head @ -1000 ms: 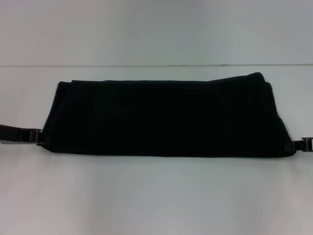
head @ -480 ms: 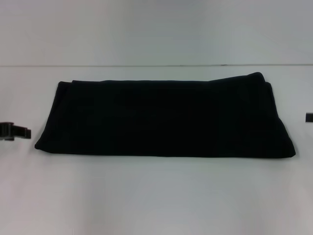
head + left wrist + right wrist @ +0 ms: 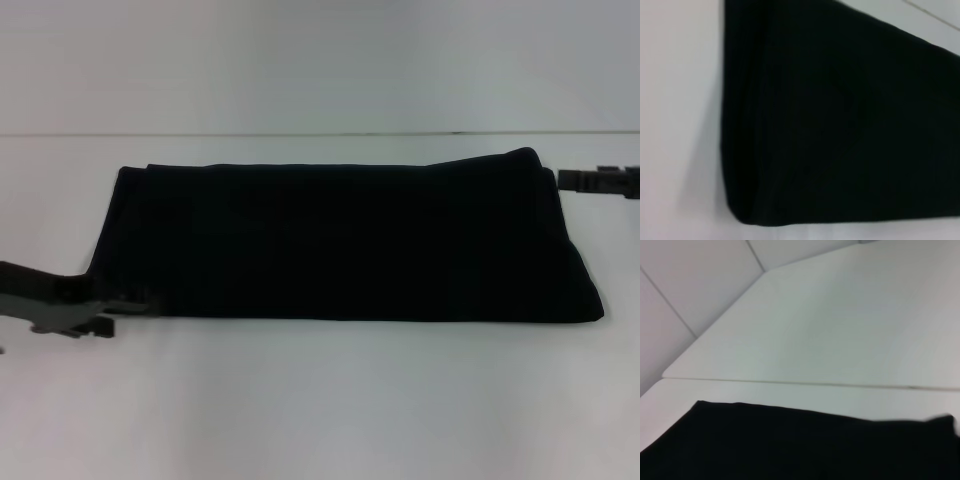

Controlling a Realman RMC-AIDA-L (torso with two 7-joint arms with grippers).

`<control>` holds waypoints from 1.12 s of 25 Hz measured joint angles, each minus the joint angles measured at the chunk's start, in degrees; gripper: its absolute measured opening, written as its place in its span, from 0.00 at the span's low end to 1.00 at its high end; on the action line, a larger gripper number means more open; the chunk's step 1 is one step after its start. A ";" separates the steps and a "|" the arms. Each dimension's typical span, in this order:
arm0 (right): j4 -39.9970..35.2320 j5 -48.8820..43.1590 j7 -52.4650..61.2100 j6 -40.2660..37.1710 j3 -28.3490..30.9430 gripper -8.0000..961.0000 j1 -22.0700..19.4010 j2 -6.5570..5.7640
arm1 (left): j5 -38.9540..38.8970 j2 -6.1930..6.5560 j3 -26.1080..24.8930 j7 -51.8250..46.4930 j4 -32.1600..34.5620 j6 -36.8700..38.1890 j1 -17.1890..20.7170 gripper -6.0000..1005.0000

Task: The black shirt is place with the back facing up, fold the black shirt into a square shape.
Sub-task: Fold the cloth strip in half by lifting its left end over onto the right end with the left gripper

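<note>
I find the black shirt (image 3: 340, 240) folded to a long band mid-frame, not yet square; left tool (image 3: 105, 315) at its lower-left corner, right tool (image 3: 600, 180) upper right, both grips opening.

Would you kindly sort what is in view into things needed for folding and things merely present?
Needed:
- folded black soft-fabric shirt
- left gripper at its near-left corner
- right gripper by its far-right corner

Merely present:
- white table

a white table (image 3: 320, 400) meets another white table (image 3: 320, 60) behind.
</note>
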 joint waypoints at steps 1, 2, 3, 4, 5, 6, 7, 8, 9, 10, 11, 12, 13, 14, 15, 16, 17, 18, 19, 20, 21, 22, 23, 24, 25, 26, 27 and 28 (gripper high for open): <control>0.20 -0.04 -0.05 0.39 -0.40 0.80 0.65 0.00 | -0.02 0.09 -0.79 -0.86 -1.68 -0.89 -0.49 0.80; 0.22 -0.05 -0.01 1.08 -0.82 0.84 1.23 0.08 | -0.01 0.25 -2.24 -2.06 -4.24 -2.37 -1.01 0.80; 0.23 -0.05 0.04 1.47 -1.25 0.89 1.72 0.18 | -0.02 0.37 -2.84 -2.52 -5.27 -3.09 -1.22 0.81; 0.24 -0.06 0.12 2.09 -1.71 0.93 2.18 0.31 | -0.02 0.54 -3.71 -3.44 -6.88 -4.25 -1.48 0.81; 0.28 -0.05 0.15 2.53 -2.37 0.98 2.64 0.39 | -0.02 0.73 -4.35 -4.36 -8.16 -5.27 -1.69 0.82; 0.32 -0.06 0.20 2.78 -3.04 0.98 3.05 0.48 | -0.02 0.84 -4.66 -4.85 -8.80 -5.67 -1.76 0.82; 0.32 -0.05 0.25 2.95 -3.67 0.98 3.39 0.56 | -0.02 0.97 -5.01 -5.95 -9.54 -6.28 -1.80 0.83; 0.33 -0.04 0.27 2.97 -4.38 0.97 3.69 0.64 | -0.01 1.07 -5.24 -6.78 -9.93 -6.67 -1.72 0.83; 0.33 -0.01 0.29 2.87 -5.06 0.97 3.97 0.73 | 0.05 1.10 -5.50 -7.84 -10.12 -7.05 -1.58 0.83; 0.33 0.07 0.31 2.65 -5.68 0.97 4.23 0.80 | 0.12 1.12 -5.80 -8.82 -10.22 -7.32 -1.42 0.83; 0.33 0.10 0.31 2.53 -6.15 0.97 4.35 0.87 | 0.18 1.15 -6.14 -9.52 -10.22 -7.55 -1.24 0.83; 0.34 0.13 0.31 2.25 -6.64 0.97 4.49 0.96 | 0.30 1.17 -6.66 -10.18 -10.24 -7.77 -1.15 0.83; 0.31 0.18 0.31 2.02 -6.98 0.97 4.61 1.03 | 0.42 1.21 -7.30 -10.89 -10.27 -8.02 -1.02 0.83; 0.25 0.23 0.30 1.61 -7.17 0.97 4.72 1.10 | 0.46 1.25 -7.99 -11.44 -10.27 -8.40 -0.91 0.83; 0.15 0.28 0.29 1.23 -7.26 0.97 4.81 1.16 | 0.48 1.27 -8.35 -11.76 -10.28 -8.75 -0.84 0.83; 0.09 0.33 0.26 1.02 -7.27 0.97 4.90 1.23 | 0.48 1.29 -8.67 -12.10 -10.29 -9.06 -0.78 0.83; 0.02 0.37 0.24 0.84 -7.28 0.97 5.01 1.30 | 0.49 1.33 -8.95 -12.57 -10.32 -9.69 -0.72 0.83; -0.04 0.41 0.19 0.78 -7.28 0.97 5.10 1.36 | 0.50 1.33 -9.02 -12.74 -10.35 -9.90 -0.68 0.83; -0.04 0.42 0.13 0.76 -7.29 0.97 5.23 1.41 | 0.50 1.34 -9.06 -12.98 -10.40 -10.17 -0.65 0.83; -0.04 0.43 0.05 0.75 -7.30 0.97 5.32 1.44 | 0.50 1.34 -9.10 -13.25 -10.49 -10.52 -0.64 0.83; -0.02 0.43 -0.07 0.71 -7.31 0.97 5.52 1.47 | 0.50 1.35 -9.10 -13.46 -10.61 -10.82 -0.64 0.83; -0.02 0.43 -0.07 0.71 -7.31 0.97 5.52 1.47 | 0.50 1.35 -9.11 -13.71 -10.76 -11.28 -0.67 0.83; -0.02 0.44 -0.10 0.61 -7.32 0.97 5.61 1.50 | 0.51 1.35 -9.10 -13.91 -10.92 -11.64 -0.74 0.83; -0.03 0.44 -0.10 0.42 -7.32 0.97 5.68 1.53 | 0.54 1.35 -9.11 -14.01 -11.02 -11.93 -0.79 0.83; -0.08 0.46 -0.13 0.11 -7.33 0.97 5.80 1.58 | 0.58 1.35 -9.11 -14.09 -11.12 -12.16 -0.82 0.83; -0.13 0.46 -0.17 -0.19 -7.33 0.97 5.87 1.60 | 0.60 1.35 -9.12 -14.14 -11.23 -12.45 -0.84 0.83; -0.18 0.47 -0.21 -0.50 -7.33 0.97 5.93 1.61 | 0.60 1.35 -9.12 -14.15 -11.35 -12.71 -0.83 0.83; -0.22 0.48 -0.26 -0.72 -7.33 0.97 6.00 1.61 | 0.57 1.35 -9.12 -14.15 -11.45 -13.06 -0.81 0.83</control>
